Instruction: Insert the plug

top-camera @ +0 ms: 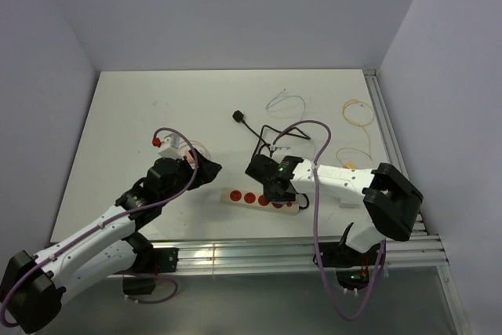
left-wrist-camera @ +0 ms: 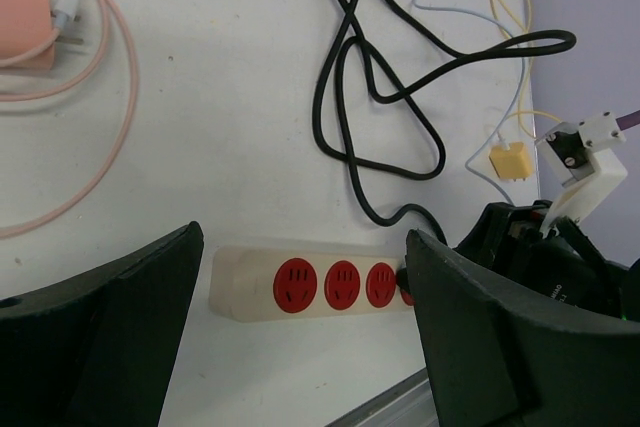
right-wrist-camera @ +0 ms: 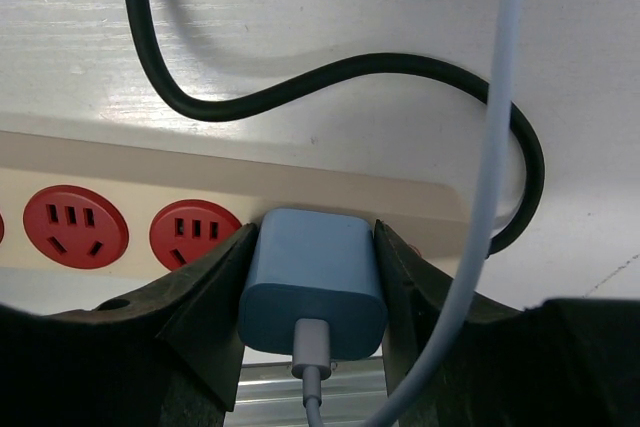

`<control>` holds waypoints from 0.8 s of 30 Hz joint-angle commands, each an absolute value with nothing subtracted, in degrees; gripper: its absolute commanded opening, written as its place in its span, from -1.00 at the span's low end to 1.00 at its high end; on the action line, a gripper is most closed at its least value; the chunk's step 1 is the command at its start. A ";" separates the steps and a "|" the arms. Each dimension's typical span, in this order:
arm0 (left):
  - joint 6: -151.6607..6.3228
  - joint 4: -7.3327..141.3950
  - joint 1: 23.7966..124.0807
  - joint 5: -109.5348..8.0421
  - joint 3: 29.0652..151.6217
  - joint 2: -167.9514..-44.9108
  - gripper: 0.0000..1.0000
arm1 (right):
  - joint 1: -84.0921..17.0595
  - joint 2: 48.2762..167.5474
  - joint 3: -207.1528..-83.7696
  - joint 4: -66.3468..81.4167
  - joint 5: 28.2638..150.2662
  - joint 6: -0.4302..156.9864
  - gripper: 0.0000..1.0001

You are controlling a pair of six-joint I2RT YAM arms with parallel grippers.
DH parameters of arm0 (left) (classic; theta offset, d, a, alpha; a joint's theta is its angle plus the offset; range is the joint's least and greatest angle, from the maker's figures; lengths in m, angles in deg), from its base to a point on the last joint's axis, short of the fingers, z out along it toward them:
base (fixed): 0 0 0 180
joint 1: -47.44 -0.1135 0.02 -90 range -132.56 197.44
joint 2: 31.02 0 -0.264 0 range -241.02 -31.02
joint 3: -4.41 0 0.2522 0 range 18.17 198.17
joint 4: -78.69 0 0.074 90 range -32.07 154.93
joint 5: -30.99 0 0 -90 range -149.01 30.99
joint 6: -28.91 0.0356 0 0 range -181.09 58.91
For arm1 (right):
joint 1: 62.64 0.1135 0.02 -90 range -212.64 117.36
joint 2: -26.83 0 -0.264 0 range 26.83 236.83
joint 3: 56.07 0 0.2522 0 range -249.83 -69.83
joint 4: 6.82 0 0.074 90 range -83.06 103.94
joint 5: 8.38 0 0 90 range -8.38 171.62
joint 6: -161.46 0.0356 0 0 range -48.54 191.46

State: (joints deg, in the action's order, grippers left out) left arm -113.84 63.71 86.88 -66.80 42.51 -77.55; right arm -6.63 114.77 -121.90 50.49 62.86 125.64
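- White table point(top-camera: 157, 100) is boxed in by pale lilac walls on three sides. A cream power strip point(top-camera: 249, 197) is laid near the front edge, approx. parallel to it, w/ red sockets point(left-wrist-camera: 296, 284) facing up.
- Blue plug point(right-wrist-camera: 315, 282) is clamped between the fingers point(right-wrist-camera: 215, 297) of the right gripper point(right-wrist-camera: 315, 239), one finger on each side of its body. A pale cable point(right-wrist-camera: 500, 147) is seen running out of its rear and curving up past the wrist cam.
- Plug is located right at the strip, lined up w/ the socket next after the two red ones exposed in the right wrist view. That socket is covered by the plug body.
- Prongs are hidden, so seating depth can't be told: plug may be just touching the face or partly in.
- Left gripper point(left-wrist-camera: 305, 247) is spread wide w/ nothing in it, hovering by the strip's left end. No contact w/ the strip is seen.
- Black cable point(left-wrist-camera: 350, 97) is tangled in loops behind the strip, one loop curling close to the plug's right side. It isn't judged to be in the way.
- Pink charger point(left-wrist-camera: 20, 17) w/ its cord is lying well apart at the far left, untouched.
- Progress, as judged: pick-up and alignment are done. Left to do: press fully home, check flush fit, let go.
- Strip isn't braced by the left arm, so sliding under the push is a risk.
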 commanded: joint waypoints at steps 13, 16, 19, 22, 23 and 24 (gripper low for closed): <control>-113.47 60.80 86.64 -67.01 45.86 -75.59 0.76 | -4.72 111.48 -128.01 49.83 61.50 123.41 0.66; -114.26 61.41 86.64 -66.31 45.25 -75.23 0.75 | -4.46 107.70 -127.83 48.87 62.98 123.06 0.65; -114.61 61.85 86.64 -65.95 44.89 -74.97 0.75 | -4.11 103.92 -127.75 47.55 66.06 122.09 0.64; -114.62 62.03 86.64 -65.69 45.07 -74.88 0.76 | -4.20 101.81 -128.71 50.08 65.90 122.44 0.76; -114.53 61.94 86.64 -65.69 45.24 -74.80 0.77 | -4.20 101.37 -129.15 52.70 65.54 122.44 0.85; -114.35 61.50 86.73 -65.60 45.42 -74.71 0.78 | -4.11 100.32 -129.41 54.21 65.11 122.53 0.90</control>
